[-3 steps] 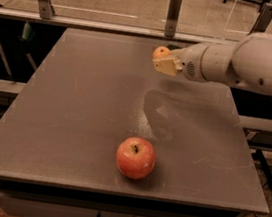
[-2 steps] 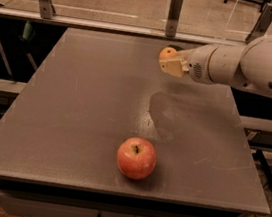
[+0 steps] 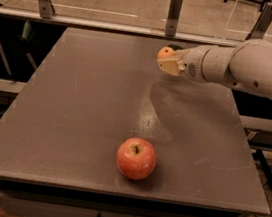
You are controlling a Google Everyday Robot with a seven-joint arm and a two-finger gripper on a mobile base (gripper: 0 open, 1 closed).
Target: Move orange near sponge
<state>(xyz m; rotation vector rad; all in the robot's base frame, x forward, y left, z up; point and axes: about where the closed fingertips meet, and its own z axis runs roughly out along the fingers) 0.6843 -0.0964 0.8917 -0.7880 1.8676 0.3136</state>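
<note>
Gripper, at upper centre of the frame over the table, pinches the single orange, while one apple sits at lower centre.

Above the grey table, far side, the cream gripper grips the orange; the apple is red-yellow.

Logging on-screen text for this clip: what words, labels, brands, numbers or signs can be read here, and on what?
None: no text can be read anywhere.
The apple, the table, the orange and the gripper holding it at the table's far right side show no print, label or number.
</note>
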